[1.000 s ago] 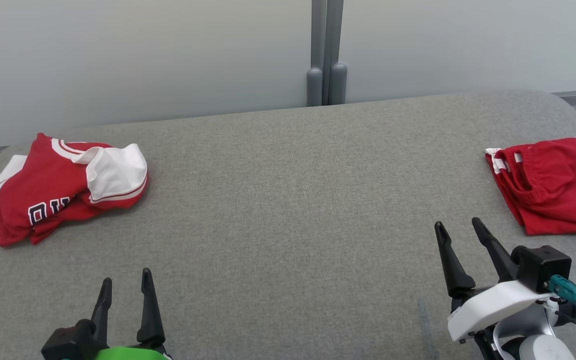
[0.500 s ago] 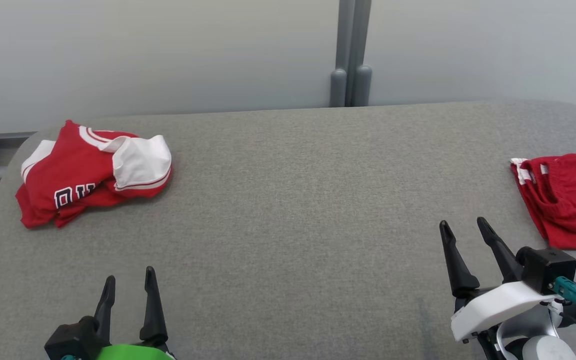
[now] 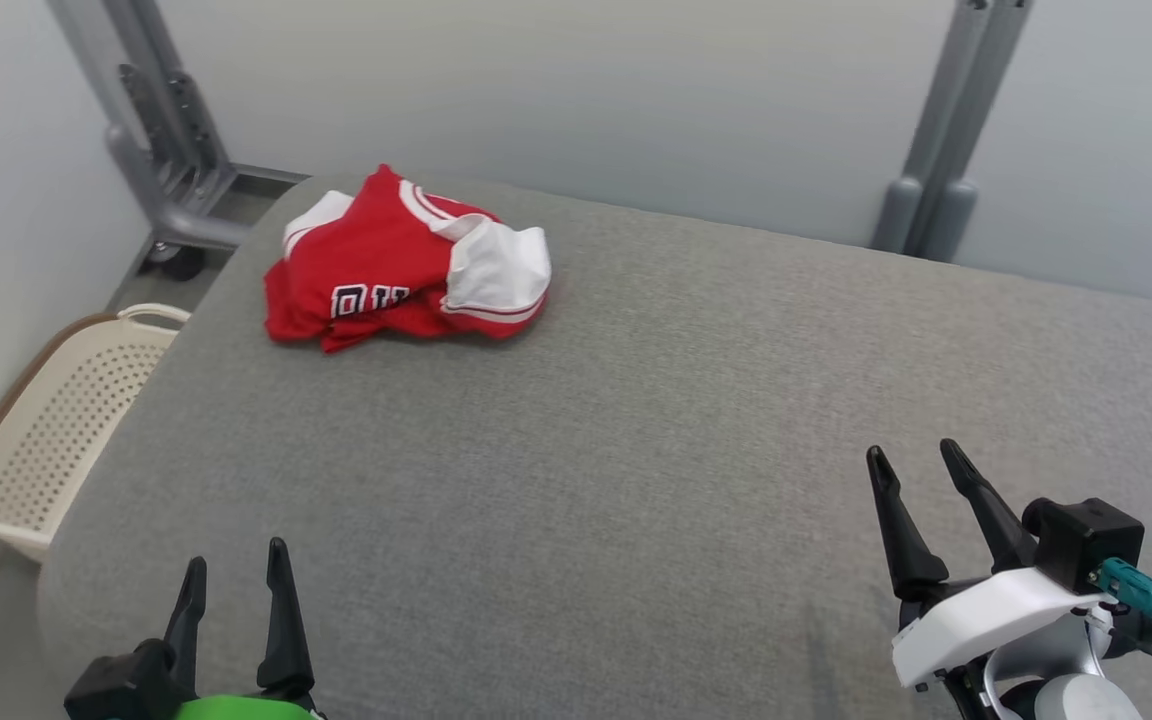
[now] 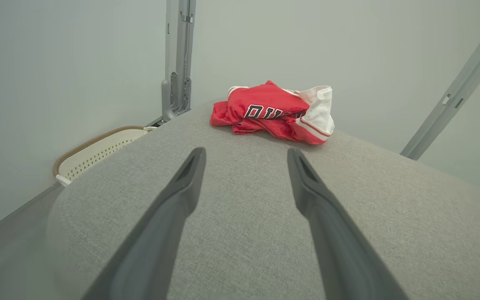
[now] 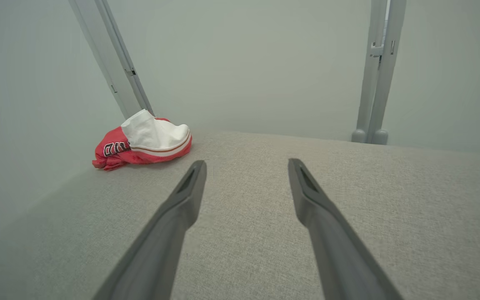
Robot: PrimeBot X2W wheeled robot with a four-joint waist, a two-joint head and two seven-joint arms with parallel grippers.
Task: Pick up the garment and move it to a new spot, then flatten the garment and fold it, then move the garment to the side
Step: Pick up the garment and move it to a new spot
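Grey surface (image 3: 636,420) holds the garment (image 3: 376,275) at eleven o'clock; your left claw (image 3: 237,553) and right claw (image 3: 911,448) gape empty, so pinch a thick fold.

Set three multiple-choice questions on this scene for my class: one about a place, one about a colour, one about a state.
1. Where is the cream perforated basket relative to the grey table?
A. On top of it
B. On the floor beside its left edge
C. Hanging from its far edge

2. What colours is the jersey?
A. Blue and yellow
B. All black
C. Red and white, with dark lettering

3. How do the left end effector and the right end effector stand?
A. Both open, holding nothing
B. Both shut on the jersey
C. One open, one shut

Answers:
1 B: the basket sits below the table's left edge.
2 C: the jersey has a red body, white panels and dark letters.
3 A: each pair of fingers stands apart over bare table, away from the jersey.
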